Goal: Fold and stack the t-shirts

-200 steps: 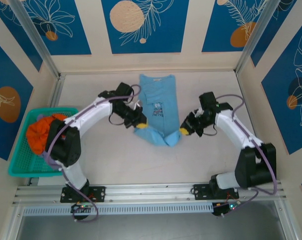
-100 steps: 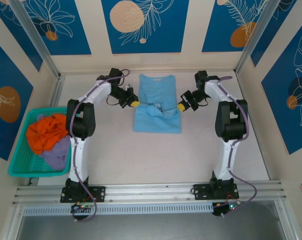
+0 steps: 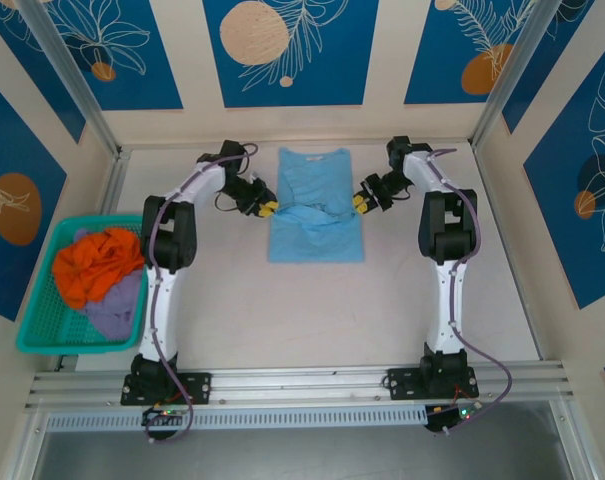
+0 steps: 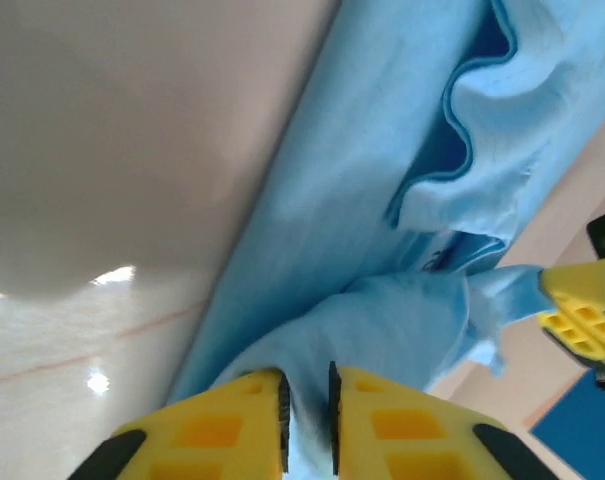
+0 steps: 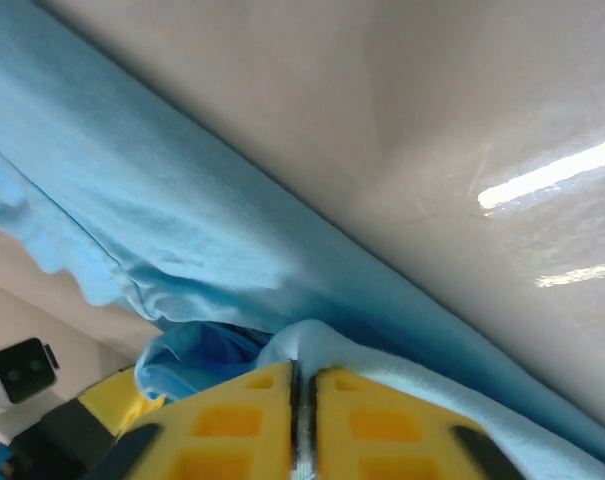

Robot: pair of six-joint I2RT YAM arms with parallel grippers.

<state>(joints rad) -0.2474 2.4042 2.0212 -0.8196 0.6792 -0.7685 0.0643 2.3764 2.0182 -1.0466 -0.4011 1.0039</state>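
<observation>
Hem (image 3: 312, 212) now folded upward; left fingers (image 4: 212, 430), right fingers (image 5: 382, 420) pinch t-shirt (image 3: 317, 238); lettering (image 4: 437, 262) illegible.

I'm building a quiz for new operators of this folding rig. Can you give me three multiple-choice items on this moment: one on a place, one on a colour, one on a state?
1. Where is the teal basket?
A. At the left edge of the table
B. Against the far right wall
C. Between the two arm bases

2. What colours are the cloths in the basket?
A. Green and yellow
B. Black and white
C. Orange and lavender

3. How is the light blue t-shirt?
A. Balled up in the basket
B. Lying on the table, its lower part folded up over itself
C. Hanging in the air clear of the table

Answers:
1 A: the teal basket sits at the left edge of the table.
2 C: it holds an orange cloth and a lavender cloth.
3 B: the light blue t-shirt lies doubled, with the left gripper and right gripper at the turned-up edge.
</observation>
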